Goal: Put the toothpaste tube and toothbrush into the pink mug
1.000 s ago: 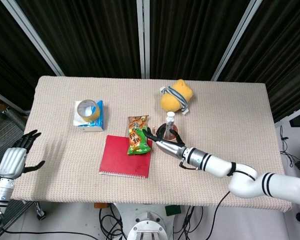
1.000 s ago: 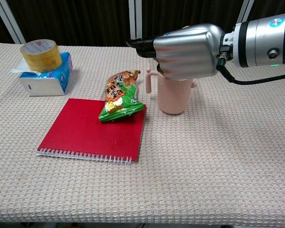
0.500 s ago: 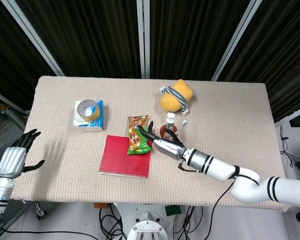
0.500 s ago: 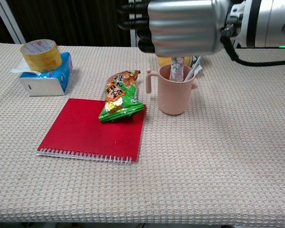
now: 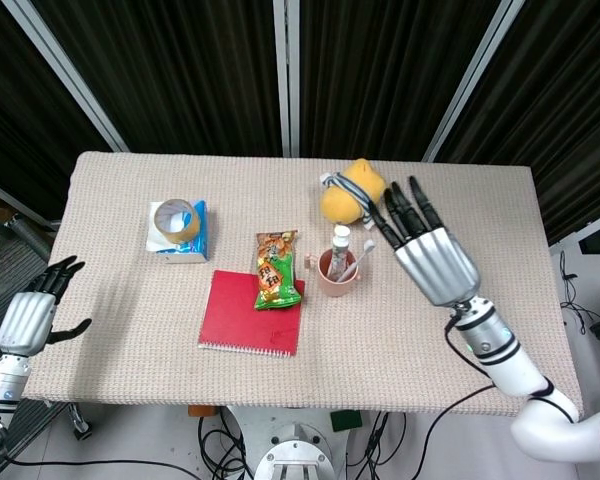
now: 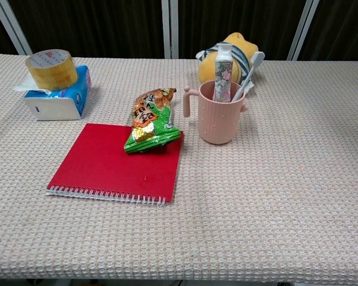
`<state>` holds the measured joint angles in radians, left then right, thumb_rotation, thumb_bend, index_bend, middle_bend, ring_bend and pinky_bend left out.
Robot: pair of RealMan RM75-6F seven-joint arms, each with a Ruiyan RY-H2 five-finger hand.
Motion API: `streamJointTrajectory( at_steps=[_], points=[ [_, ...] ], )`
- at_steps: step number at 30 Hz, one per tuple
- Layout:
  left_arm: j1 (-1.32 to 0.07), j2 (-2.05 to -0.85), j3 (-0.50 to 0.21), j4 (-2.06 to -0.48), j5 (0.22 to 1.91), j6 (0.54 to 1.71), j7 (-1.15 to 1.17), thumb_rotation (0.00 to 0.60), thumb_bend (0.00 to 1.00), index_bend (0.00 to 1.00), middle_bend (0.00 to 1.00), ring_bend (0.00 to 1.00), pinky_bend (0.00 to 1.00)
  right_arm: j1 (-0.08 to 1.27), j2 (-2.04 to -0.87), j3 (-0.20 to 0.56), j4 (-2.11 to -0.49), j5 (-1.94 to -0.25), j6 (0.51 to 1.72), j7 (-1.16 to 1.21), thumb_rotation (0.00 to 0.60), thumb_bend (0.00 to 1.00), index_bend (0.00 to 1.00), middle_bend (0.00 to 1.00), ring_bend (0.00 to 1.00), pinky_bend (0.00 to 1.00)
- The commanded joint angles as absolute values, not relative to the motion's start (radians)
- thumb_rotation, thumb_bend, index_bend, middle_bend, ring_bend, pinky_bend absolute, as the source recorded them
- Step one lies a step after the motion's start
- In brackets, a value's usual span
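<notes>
Beige woven table (image 6: 274, 202) against dark curtains; pink mug (image 6: 219, 114) stands upright right of centre, with toothpaste tube (image 6: 222, 72) and toothbrush (image 6: 249, 74) both standing inside it, tops sticking out. Right hand (image 5: 430, 250) is raised to the right of the mug, fingers spread, holding nothing; left hand (image 5: 30, 315) sits off the table's left edge, fingers apart, empty. Snack bag (image 6: 151, 120) overlaps red notebook (image 6: 119, 162) just left of the mug
</notes>
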<state>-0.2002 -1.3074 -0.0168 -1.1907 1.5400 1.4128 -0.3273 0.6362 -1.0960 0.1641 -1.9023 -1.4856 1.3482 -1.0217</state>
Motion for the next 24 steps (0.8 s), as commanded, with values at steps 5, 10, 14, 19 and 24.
streamJointTrajectory(
  at_steps=[5,10,14,19,24],
  points=[
    [-0.195,-1.272,-0.033,-1.279,1.538,1.447,-0.236,0.6,0.16,0.1,0.05,0.09,0.22,0.221,-1.076,0.015,-1.664,-1.392,1.528,-0.019,0.58,0.37,0.0,0.0,0.0,0.0],
    [-0.188,-1.257,-0.039,-1.332,1.538,1.468,-0.169,0.6,0.16,0.09,0.05,0.09,0.22,0.15,-1.197,-0.039,-1.415,-1.457,1.565,0.035,0.532,0.39,0.0,0.0,0.0,0.0],
    [-0.18,-1.251,-0.033,-1.359,1.534,1.467,-0.116,0.6,0.16,0.09,0.05,0.09,0.21,0.115,-1.271,-0.047,-1.3,-1.474,1.58,0.054,0.515,0.39,0.0,0.0,0.0,0.0],
    [-0.176,-1.242,-0.029,-1.384,1.537,1.468,-0.084,0.6,0.16,0.09,0.05,0.09,0.21,0.107,-1.296,-0.037,-1.251,-1.468,1.549,0.087,0.514,0.39,0.0,0.0,0.0,0.0],
    [-0.173,-1.236,-0.031,-1.397,1.532,1.468,-0.065,0.6,0.16,0.09,0.05,0.09,0.21,0.105,-1.29,-0.024,-1.257,-1.462,1.518,0.11,0.513,0.39,0.0,0.0,0.0,0.0]
  ],
)
